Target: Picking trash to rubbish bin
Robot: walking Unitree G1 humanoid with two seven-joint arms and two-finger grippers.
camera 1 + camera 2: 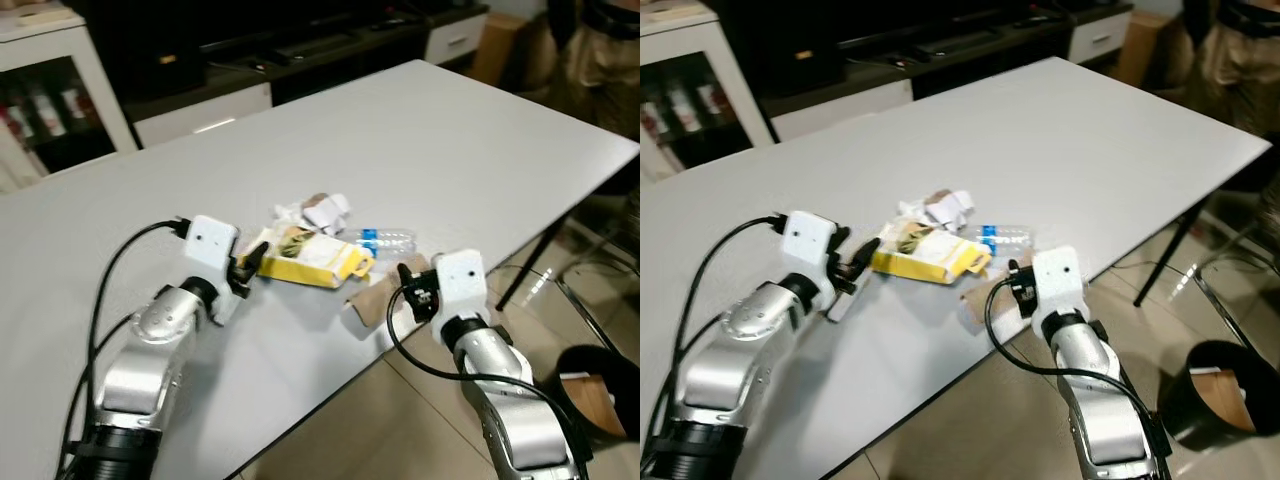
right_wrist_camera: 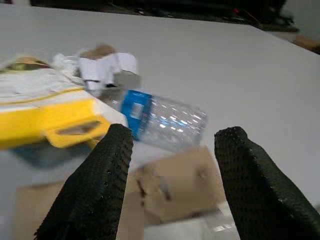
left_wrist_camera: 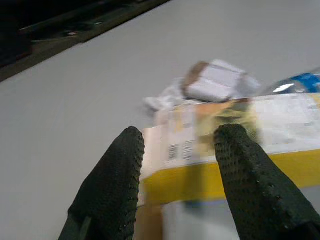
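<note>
Yellow carton point(image 1: 310, 259), plastic bottle point(image 1: 385, 241) between both open end effectors

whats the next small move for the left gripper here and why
Probably ease the left gripper forward and down a little and close on the yellow box. Its fingers are open just short of and above the near end of the box on the table, so they need to lower and advance to reach the grasp. The right gripper sits open before the plastic bottle and brown cardboard.
</note>
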